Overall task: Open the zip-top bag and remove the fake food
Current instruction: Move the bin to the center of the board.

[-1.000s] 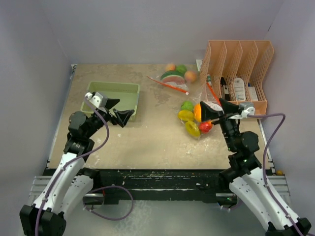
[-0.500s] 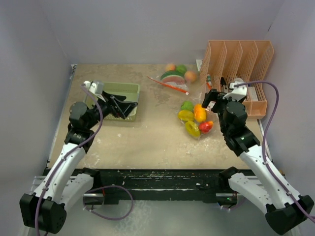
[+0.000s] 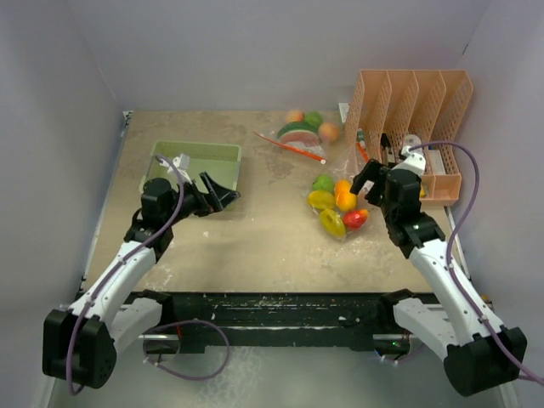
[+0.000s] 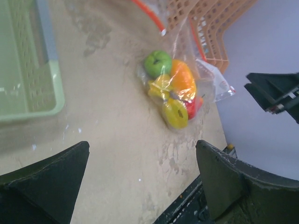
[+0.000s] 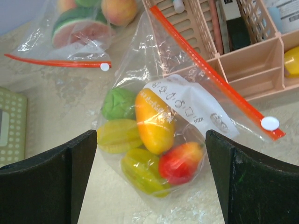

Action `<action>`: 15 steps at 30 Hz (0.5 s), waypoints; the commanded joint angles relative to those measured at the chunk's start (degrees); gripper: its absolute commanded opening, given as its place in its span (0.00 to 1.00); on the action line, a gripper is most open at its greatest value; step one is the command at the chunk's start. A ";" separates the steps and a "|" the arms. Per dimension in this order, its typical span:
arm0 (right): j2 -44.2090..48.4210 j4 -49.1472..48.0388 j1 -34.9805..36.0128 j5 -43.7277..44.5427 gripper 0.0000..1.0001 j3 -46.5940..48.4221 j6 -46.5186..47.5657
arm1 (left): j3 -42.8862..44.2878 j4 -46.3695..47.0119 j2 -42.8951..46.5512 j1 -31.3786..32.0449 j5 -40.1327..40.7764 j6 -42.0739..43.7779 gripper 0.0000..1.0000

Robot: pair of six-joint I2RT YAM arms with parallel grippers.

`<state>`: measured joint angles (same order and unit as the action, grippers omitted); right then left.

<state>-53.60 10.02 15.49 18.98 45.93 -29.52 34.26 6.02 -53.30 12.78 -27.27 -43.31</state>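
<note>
At the near side of the worktop (image 3: pixel 255 242), both arms reach forward and neither holds anything.

Left tool (image 3: pixel 218 194): fingers wide apart, empty, hanging at the near right corner of the bin (image 3: pixel 194 160) and facing across toward the bag (image 5: pixel 187 100). Within the last second it swung out over the bin and came back, with no net gain.

Right tool (image 3: pixel 367 184): fingers wide apart, empty. A second ago it sat higher, over the bag's right side. It has since come down and drawn back toward the rack (image 3: pixel 416 110), and now looks down on the bag. The bag itself has not shifted. Judgement: this is repositioning for an approach from above, and opening has not begun.

Bag: mid-right on the worktop, just left of the right tool, zip edge up against the foot of the rack. It is thin clear film, crinkled and shiny, with a white printed label. The orange zip (image 5: pixel 210 77) runs diagonally, with a round white slider (image 5: pixel 269 123) at its near end. Whether it is sealed cannot be confirmed.

Food (image 5: pixel 154 122): all inside the bag. The pieces are glossy moulded plastic: a green round one, a ridged yellow one, an oblong orange one, a second yellow one and a red one.

Farther back, the bin is pale green plastic with perforated walls. A second bag (image 3: pixel 302 134) of toy food lies at the far edge. The rack is peach lattice plastic with upright dividers.
</note>
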 commanded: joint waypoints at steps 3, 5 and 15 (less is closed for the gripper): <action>3.45 0.38 -0.72 -4.84 0.98 -4.24 -6.80 | -1.95 10.18 -7.07 -0.45 -3.06 -7.97 0.99; 2.96 0.25 -0.72 -5.92 0.97 -5.61 -7.67 | 1.05 4.12 -5.65 0.02 0.65 -4.86 0.99; -0.47 -4.75 -0.72 -13.75 0.87 -9.25 -6.83 | 24.84 -21.73 -17.48 0.44 21.93 11.63 0.73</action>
<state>-52.97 9.74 14.98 9.69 36.05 -36.64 52.47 -9.15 -64.64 12.88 -13.30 -39.27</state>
